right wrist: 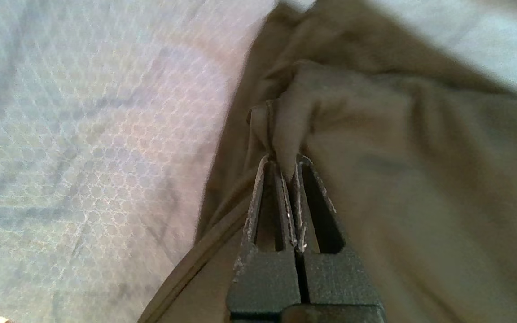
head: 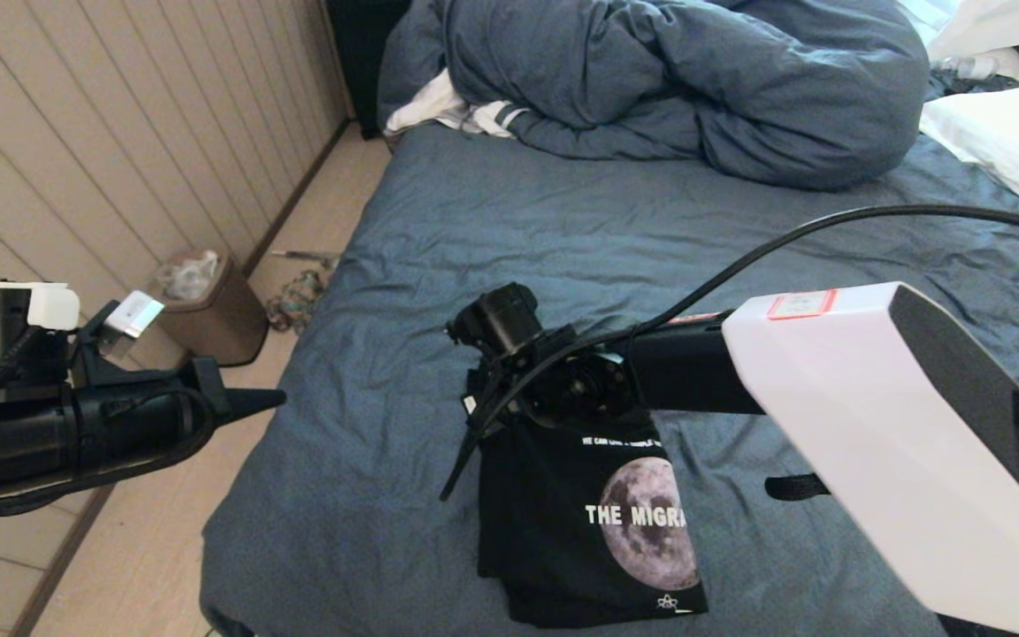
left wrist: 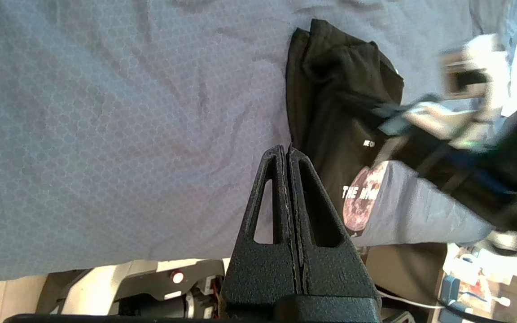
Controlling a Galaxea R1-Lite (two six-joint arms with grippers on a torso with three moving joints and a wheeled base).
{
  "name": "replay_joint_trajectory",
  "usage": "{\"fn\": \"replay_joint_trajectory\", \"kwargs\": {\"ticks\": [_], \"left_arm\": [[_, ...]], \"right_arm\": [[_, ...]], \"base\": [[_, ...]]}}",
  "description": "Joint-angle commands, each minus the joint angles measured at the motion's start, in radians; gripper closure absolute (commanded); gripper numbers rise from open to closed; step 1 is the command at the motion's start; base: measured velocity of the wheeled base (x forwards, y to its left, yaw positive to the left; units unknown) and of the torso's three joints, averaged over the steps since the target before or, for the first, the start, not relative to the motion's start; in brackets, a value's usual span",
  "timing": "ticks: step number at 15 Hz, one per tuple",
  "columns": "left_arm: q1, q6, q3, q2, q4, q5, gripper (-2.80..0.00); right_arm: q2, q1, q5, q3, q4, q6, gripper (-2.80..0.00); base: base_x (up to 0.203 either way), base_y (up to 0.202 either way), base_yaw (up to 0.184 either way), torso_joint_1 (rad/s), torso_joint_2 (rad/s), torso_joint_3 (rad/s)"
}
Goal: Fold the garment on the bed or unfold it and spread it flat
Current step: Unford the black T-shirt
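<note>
The garment (head: 563,540), a black T-shirt with a moon print and white lettering, lies folded near the front edge of the bed (head: 633,239). My right gripper (right wrist: 284,162) is shut on a raised pinch of the garment (right wrist: 420,179) at its far end. In the head view the wrist (head: 554,380) hides those fingers. My left gripper (head: 275,400) hangs off the bed's left side above the floor, shut and holding nothing. In the left wrist view the left gripper (left wrist: 286,150) points toward the garment (left wrist: 330,112), well apart from it.
A bunched blue-grey duvet (head: 695,80) fills the far end of the bed, with a white-and-striped cloth (head: 448,111) beside it and a white pillow (head: 1014,141) at the far right. A brown waste bin (head: 209,310) stands on the floor by the panelled wall.
</note>
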State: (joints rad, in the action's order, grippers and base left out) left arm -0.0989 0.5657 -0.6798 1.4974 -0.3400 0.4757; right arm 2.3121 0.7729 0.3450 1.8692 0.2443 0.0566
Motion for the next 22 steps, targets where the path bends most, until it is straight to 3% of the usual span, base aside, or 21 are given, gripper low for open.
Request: {"fn": "replay_joint_trajectory", "kwargs": {"ticks": [1, 5, 13, 18, 22], "left_arm": [[-0.001, 0.003, 0.000, -0.002, -0.002, 0.004, 0.00], [-0.007, 0.005, 0.002, -0.005, -0.002, 0.009, 0.00], [-0.064, 0.011, 0.036, -0.046, -0.002, 0.012, 0.00], [-0.071, 0.008, 0.037, -0.043, -0.004, 0.011, 0.00], [-0.073, 0.006, 0.043, -0.039, -0.002, 0.012, 0.00]], "right_arm": [[-0.077, -0.004, 0.004, -0.019, 0.001, 0.000, 0.00], [-0.249, -0.078, 0.006, -0.116, 0.002, -0.004, 0.00], [-0.505, -0.413, -0.013, -0.426, -0.019, -0.024, 0.00], [-0.531, -0.665, -0.131, -0.536, -0.095, -0.073, 0.00], [-0.560, -0.749, -0.179, -0.703, -0.203, -0.092, 0.00]], "base": [[0.000, 0.000, 0.000, 0.000, 0.00, 0.000], [0.000, 0.000, 0.000, 0.000, 0.00, 0.000], [0.000, 0.000, 0.000, 0.000, 0.00, 0.000], [0.000, 0.000, 0.000, 0.000, 0.00, 0.000], [0.000, 0.000, 0.000, 0.000, 0.00, 0.000]]}}
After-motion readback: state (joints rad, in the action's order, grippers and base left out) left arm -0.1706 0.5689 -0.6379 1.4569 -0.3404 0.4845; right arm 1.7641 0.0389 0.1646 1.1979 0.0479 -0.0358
